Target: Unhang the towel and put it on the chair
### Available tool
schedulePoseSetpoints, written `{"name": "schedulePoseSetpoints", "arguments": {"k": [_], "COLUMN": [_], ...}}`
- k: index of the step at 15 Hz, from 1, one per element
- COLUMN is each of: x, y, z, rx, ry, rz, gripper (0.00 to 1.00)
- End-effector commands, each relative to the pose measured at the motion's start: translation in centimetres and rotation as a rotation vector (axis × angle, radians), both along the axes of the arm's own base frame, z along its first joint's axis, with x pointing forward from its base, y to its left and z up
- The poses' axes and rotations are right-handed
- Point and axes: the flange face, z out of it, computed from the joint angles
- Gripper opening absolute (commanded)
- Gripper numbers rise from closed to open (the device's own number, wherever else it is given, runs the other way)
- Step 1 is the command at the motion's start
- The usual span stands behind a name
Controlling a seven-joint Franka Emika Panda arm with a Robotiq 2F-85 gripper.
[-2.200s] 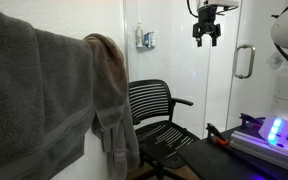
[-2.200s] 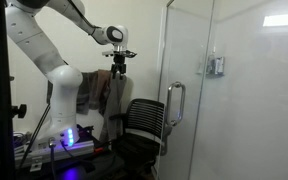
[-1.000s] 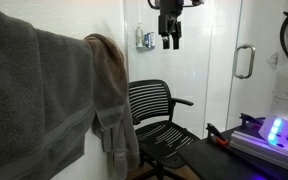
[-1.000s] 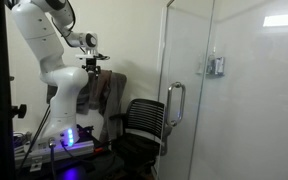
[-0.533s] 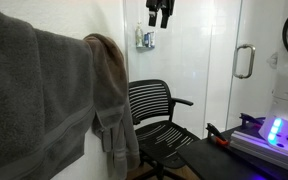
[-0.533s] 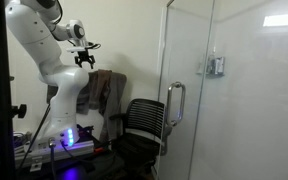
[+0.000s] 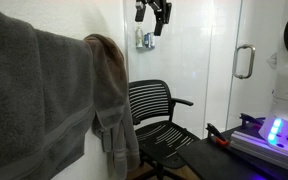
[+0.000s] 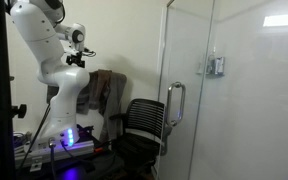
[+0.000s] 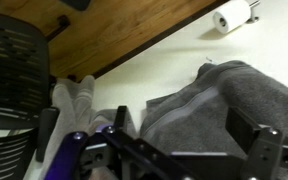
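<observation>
While the grey towel (image 7: 34, 100) hangs draped at the near left, beside the narrower brown towel (image 7: 109, 85), my gripper (image 7: 150, 15) hovers high up and farther back, jaws spread and holding nothing. I judge this the approach: nothing is unhung yet. Next I must drop to the grey towel's top fold, pinch it, lift it off, and carry it right to the chair (image 7: 156, 112).

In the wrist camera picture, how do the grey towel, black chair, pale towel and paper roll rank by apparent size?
Grey towel and black chair: similar, both cropped, so unranked.
Then the pale towel.
Smallest: the paper roll.
</observation>
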Motion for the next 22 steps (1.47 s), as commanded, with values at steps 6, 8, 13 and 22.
{"name": "schedulePoseSetpoints", "arguments": {"k": [6,8,13,22], "x": [-2.7,-1.4,-0.5,-2.0], "y": [3.0,3.1,4.0,6.6], "z": [-0.4,-0.6,-2.6,-2.7], "rx": [0.015,0.057,0.106,0.220], "ry": [0.114,0.184,0.295,0.367], "rz": [-0.045,-0.157,-0.418,-0.644], "gripper": [1.00,1.00,1.00,1.00]}}
